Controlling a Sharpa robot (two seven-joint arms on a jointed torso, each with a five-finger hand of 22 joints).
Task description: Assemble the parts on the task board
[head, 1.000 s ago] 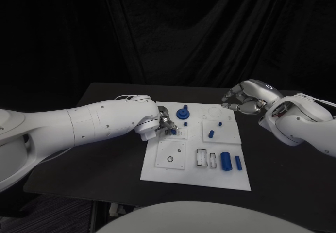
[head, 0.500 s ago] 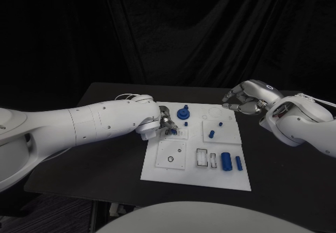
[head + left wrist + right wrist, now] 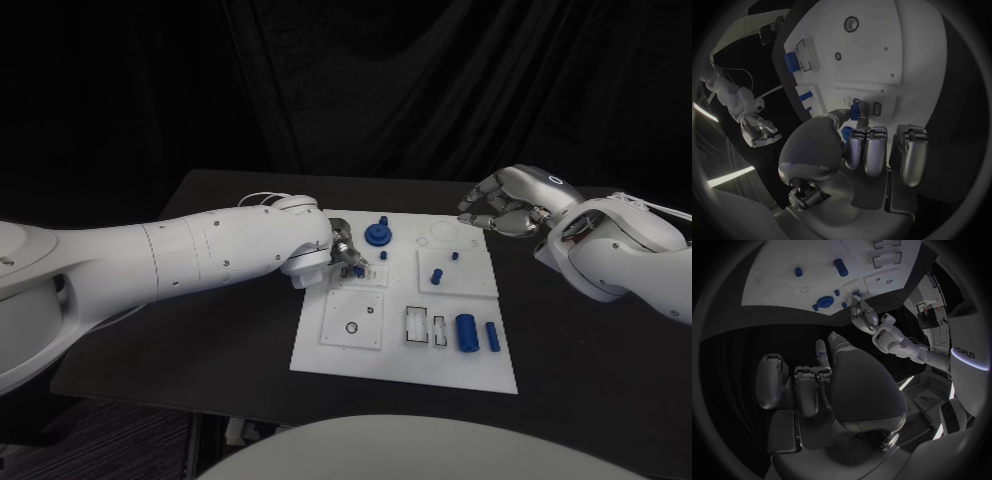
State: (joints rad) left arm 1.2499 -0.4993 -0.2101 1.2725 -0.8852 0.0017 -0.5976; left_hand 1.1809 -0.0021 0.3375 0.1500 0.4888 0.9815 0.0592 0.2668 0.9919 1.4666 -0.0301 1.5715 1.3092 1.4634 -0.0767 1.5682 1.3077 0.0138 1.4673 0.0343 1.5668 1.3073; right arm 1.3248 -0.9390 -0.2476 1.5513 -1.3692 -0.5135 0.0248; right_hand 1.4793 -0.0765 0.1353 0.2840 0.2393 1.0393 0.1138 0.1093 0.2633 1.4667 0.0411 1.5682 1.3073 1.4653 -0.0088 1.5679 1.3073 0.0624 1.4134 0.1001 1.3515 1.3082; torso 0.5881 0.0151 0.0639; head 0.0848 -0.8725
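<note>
The task board (image 3: 404,365) lay flat in the middle of the black tabletop (image 3: 188,340), and all positions below are given relative to it. The left hand (image 3: 342,252) was low over the board's left side, toward its far half, above a small oblong panel. Its fingers (image 3: 868,150) were curled down together, and a small blue part (image 3: 856,108) was pinched at the fingertips, just above the panel's surface. Whether the part touched the board could not be determined.

The right hand (image 3: 500,213) hovered off the board's far right corner, clear of the surface, with fingers curled inward and nothing held in them.

A blue round-based peg (image 3: 378,234) stood upright near the board's far edge, just beside the left hand. A large blue cylinder (image 3: 466,332) and a thinner blue pin (image 3: 492,336) lay side by side near the board's near right corner, well apart from both hands.
</note>
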